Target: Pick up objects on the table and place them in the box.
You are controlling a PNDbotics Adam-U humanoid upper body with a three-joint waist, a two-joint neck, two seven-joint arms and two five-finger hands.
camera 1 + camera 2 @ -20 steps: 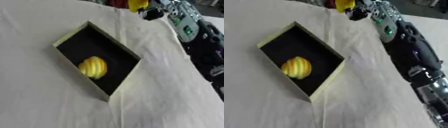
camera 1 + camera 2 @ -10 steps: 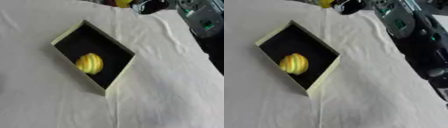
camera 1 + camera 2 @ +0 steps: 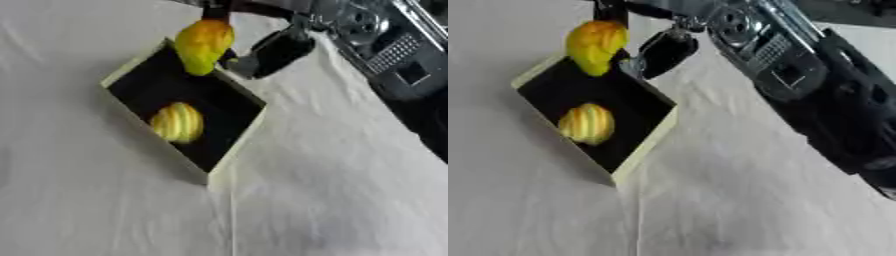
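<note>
Yellow-orange fruit (image 3: pixel 203 44), a second ago far up at the table's edge, now hangs over the far corner of the black-lined box (image 3: pixel 229 149), pinched in the right hand (image 3: pixel 262 50), which reaches in from the upper right, while a striped yellow fruit (image 3: pixel 178 122) lies inside on the white cloth-covered table (image 3: pixel 332 190).

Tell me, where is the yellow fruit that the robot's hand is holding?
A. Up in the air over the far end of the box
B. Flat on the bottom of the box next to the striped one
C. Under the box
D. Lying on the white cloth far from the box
A: the right hand holds the yellow fruit above the far end of the box, while the striped fruit already lies inside.
</note>
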